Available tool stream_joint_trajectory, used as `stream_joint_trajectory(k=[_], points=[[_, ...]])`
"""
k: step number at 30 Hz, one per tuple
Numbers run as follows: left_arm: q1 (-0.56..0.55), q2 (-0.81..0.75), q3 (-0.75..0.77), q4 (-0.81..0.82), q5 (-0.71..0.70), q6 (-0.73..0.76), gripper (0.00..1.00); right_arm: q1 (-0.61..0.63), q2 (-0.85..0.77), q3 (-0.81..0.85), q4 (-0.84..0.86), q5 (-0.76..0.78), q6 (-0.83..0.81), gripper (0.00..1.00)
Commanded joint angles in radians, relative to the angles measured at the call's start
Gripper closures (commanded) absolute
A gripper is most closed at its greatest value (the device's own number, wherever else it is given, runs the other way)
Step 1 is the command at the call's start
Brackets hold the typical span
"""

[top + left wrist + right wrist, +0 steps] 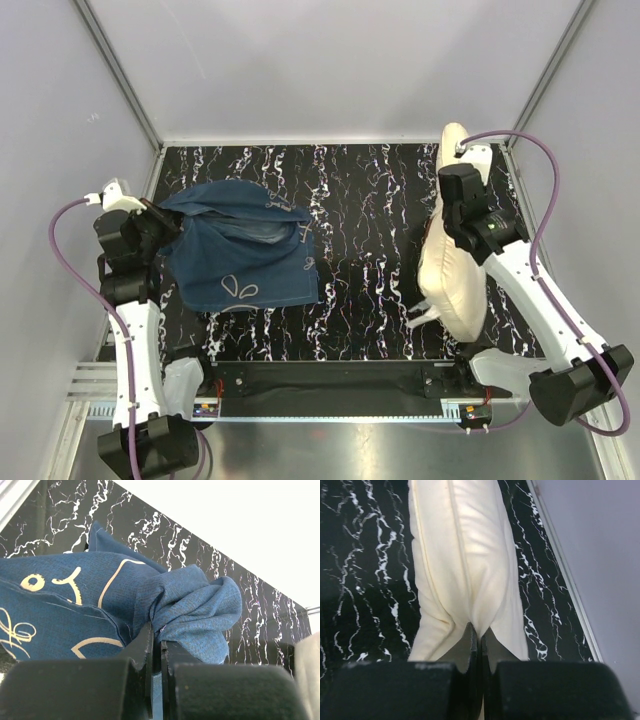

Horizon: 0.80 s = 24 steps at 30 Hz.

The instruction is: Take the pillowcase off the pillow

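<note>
Table [360,200]: black surface veined in white, with grey walls close on three sides and both arm bases at the near edge.
Pillowcase [245,262]: navy cloth with pale gold drawings, lying crumpled on the table's left part. No cream shows inside it.
Pillow [452,270]: plump bare cream cushion at the table's right side, standing on edge. Its long axis runs from the far side toward the near side.
Gap: pillow and pillowcase are well apart, with open table between them, so the removal looks done.
Left gripper [157,647]: jaws pressed together on a bunched fold at the pillowcase's left edge. The cloth spreads away from it toward the table's middle.
Right gripper [479,642]: jaws clamped on a pinch of the pillow's far end. The cushion runs away from it toward the near edge.
Room: each gripper has a wall just beside it on its outer side, so the free space lies inward.
Next move, judged: each arm is nearest its own item, so setting down and letting go would suit.
</note>
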Motion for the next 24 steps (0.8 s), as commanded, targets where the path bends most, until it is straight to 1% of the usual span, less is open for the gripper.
stream_joint_trajectory(k=[1,5,6,8,9,10,11,12,19,24], points=[[0.006,-0.017,0.007,0.048,-0.010,0.026,1.00,-0.060,-0.007,0.002,0.114,-0.027,-0.046,1.00],[0.006,-0.017,0.004,0.040,-0.029,0.033,1.00,-0.100,0.055,-0.012,0.140,-0.035,-0.038,1.00],[0.006,-0.018,0.004,0.039,-0.033,0.036,0.97,-0.115,0.062,-0.016,0.142,-0.039,-0.028,1.00],[0.006,-0.018,0.002,0.042,-0.033,0.041,0.73,-0.129,0.073,-0.016,0.145,-0.061,-0.015,1.00],[0.006,-0.020,0.002,0.043,-0.030,0.045,0.57,-0.137,0.073,-0.013,0.143,-0.082,-0.009,0.85],[0.003,-0.018,0.004,0.045,-0.032,0.049,0.13,-0.138,0.073,-0.009,0.139,-0.087,-0.009,0.67],[0.006,-0.018,0.004,0.043,-0.033,0.049,0.01,-0.137,0.072,-0.006,0.137,-0.092,-0.006,0.44],[0.003,-0.018,0.004,0.043,-0.036,0.050,0.01,-0.137,0.069,0.001,0.135,-0.102,-0.005,0.01],[0.005,-0.044,0.013,0.022,-0.111,0.076,0.01,-0.137,0.023,0.021,0.100,-0.124,-0.003,0.00],[-0.009,-0.086,-0.007,0.053,-0.099,0.090,0.01,-0.137,-0.023,0.004,0.079,-0.151,0.012,0.00]])
